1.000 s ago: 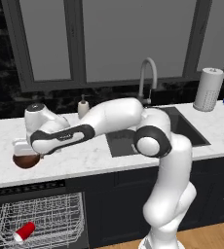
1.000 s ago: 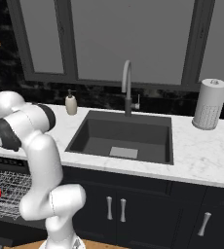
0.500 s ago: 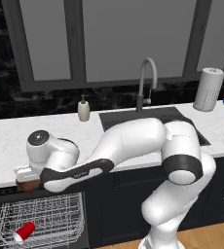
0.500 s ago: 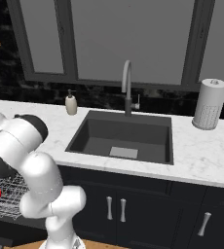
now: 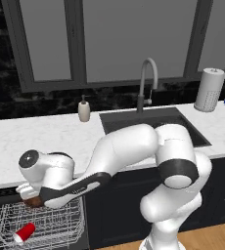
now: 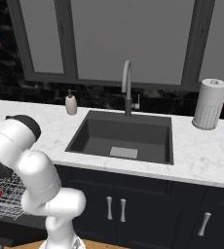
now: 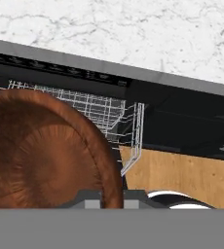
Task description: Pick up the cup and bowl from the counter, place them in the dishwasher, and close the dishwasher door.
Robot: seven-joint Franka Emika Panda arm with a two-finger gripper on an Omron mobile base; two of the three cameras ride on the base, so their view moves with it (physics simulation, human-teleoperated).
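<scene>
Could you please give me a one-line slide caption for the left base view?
Gripper carries the brown bowl above the wire rack, where the red cup lies.

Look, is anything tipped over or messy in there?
Yes: the red cup lies on its side in the dishwasher's wire rack instead of standing. Nothing looks spilled or broken; the hand holds the brown bowl above the rack.

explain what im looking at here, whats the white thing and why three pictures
The white thing is a robot arm in a simulated kitchen. Two pictures come from cameras on its base, behind it to the left and right; the third looks out from its hand. Its tool is shut on a brown bowl, held over the open dishwasher's wire rack, where a red cup already lies. On the marble counter stand a soap bottle and a paper towel roll, beside the sink.
</scene>
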